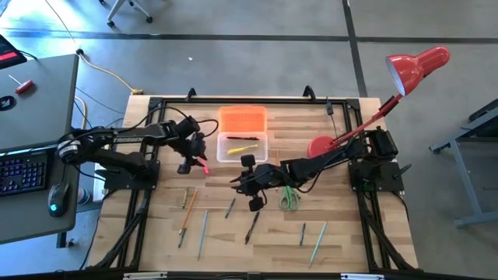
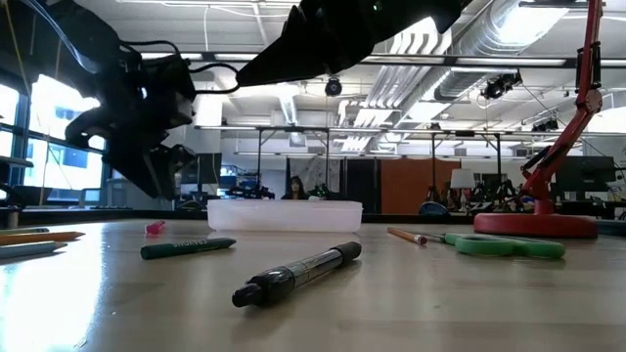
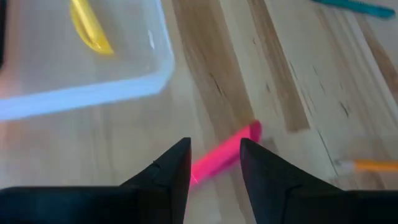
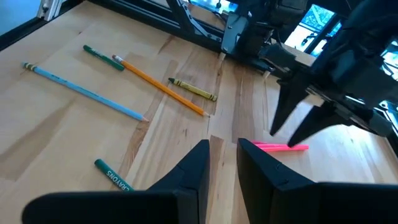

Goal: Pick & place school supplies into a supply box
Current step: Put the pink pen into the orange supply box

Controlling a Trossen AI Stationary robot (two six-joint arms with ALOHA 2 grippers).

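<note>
A pink marker [image 3: 225,154] lies flat on the wood table just left of the supply box, a clear tray [image 1: 242,148] holding a yellow pen [image 3: 89,28]. The box's orange lid [image 1: 242,119] lies behind the tray. My left gripper [image 3: 214,144] points down at the marker, open, one finger on each side of it; I see no touch. My right gripper [image 4: 222,148] hovers near the table's middle [image 1: 237,183], its fingers slightly apart with nothing between them. Pencils and pens [image 1: 204,225] lie scattered toward the near edge. Green-handled scissors [image 1: 289,198] lie to the right.
A red desk lamp stands with its base [image 1: 320,145] right of the tray and its arm slanting over the right arm. A black marker [image 2: 293,274] and a green crayon [image 2: 186,248] lie near the front. A yellow-green crayon [image 4: 193,89] and an orange pencil [image 4: 158,84] lie left of centre.
</note>
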